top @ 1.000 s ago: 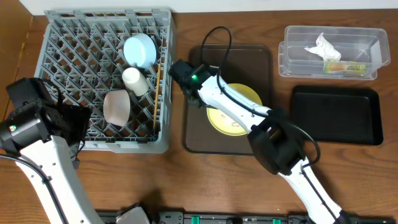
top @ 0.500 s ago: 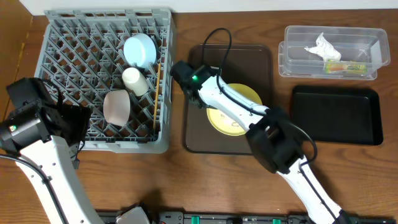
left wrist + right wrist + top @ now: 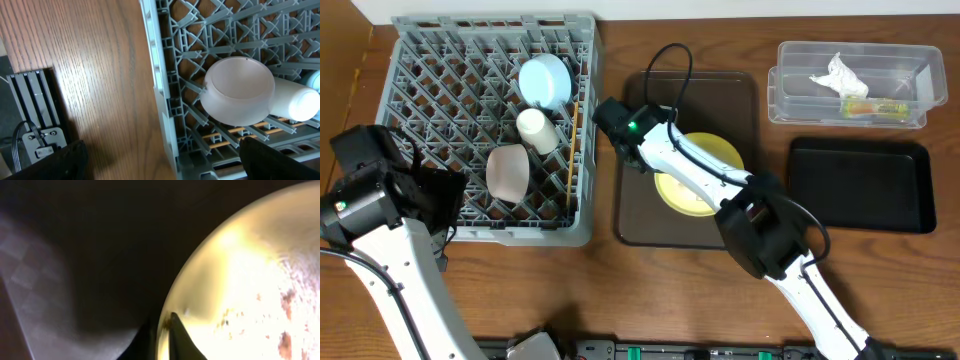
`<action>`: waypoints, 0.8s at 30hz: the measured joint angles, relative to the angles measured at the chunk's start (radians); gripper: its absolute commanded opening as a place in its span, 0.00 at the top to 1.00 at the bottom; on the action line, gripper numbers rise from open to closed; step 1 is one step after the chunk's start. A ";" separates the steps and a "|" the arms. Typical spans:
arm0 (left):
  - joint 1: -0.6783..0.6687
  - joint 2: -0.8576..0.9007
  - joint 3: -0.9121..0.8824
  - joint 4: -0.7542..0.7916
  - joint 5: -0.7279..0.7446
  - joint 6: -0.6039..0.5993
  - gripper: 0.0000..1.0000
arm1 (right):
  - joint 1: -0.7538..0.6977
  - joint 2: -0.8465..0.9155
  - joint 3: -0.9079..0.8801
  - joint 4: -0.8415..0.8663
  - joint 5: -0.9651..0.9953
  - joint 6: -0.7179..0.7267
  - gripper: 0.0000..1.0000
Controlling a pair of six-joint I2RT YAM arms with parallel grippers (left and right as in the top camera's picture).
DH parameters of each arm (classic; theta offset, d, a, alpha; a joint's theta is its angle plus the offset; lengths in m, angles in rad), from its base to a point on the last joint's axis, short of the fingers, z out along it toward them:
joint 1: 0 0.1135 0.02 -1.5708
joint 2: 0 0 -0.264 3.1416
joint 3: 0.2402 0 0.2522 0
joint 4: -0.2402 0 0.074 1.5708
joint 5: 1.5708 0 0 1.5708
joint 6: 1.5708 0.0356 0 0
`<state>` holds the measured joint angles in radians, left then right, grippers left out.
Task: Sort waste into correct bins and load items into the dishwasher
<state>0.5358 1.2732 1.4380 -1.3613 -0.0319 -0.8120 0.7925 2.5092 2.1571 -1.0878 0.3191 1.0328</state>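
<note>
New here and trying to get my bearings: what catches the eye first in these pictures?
The right gripper pinching the rim of the pale yellow plate on the brown tray, mid-table. Then the grey dish rack at the left, holding a light blue bowl, white cup and white bowl.

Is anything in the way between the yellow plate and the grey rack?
Nothing lies in the gap. The plate, pinched at its rim by the right gripper, sits on the brown tray beside the rack. It only has to clear the tray's rim and the rack's wall, where the chopsticks lie.
</note>
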 measured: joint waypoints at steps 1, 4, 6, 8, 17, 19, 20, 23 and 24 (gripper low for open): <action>0.000 0.000 0.000 0.000 0.000 0.000 0.02 | 0.000 0.000 0.000 -0.002 0.005 0.000 0.99; 0.000 0.000 0.000 0.000 0.000 0.000 0.02 | 0.000 0.000 0.002 -0.004 0.015 -0.004 0.99; 0.000 0.000 0.000 0.000 0.000 0.000 0.02 | 0.000 0.000 0.002 -0.004 0.017 -0.012 0.99; 0.000 0.000 0.000 0.000 0.000 0.000 0.02 | 0.000 0.000 0.002 -0.004 0.018 -0.024 0.99; 0.000 0.000 0.000 0.000 0.000 0.000 0.02 | 0.003 0.000 0.002 -0.008 0.026 -0.101 0.99; 0.000 0.000 0.000 0.000 0.000 0.000 0.02 | 0.005 0.000 0.002 -0.013 0.028 -0.122 0.99; 0.000 0.000 0.000 0.000 0.000 0.000 0.02 | 0.008 0.000 0.002 -0.018 0.030 -0.134 0.99; 0.000 0.000 0.000 0.000 0.000 0.000 0.02 | 0.020 0.000 0.002 -0.046 0.053 -0.164 0.99; 0.000 0.000 0.000 0.000 0.000 0.000 0.02 | 0.030 0.002 0.002 -0.069 0.066 -0.174 0.99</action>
<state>0.5358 1.2732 1.4380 -1.3609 -0.0319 -0.8120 0.8223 2.5107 2.1586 -1.1564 0.3851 0.8589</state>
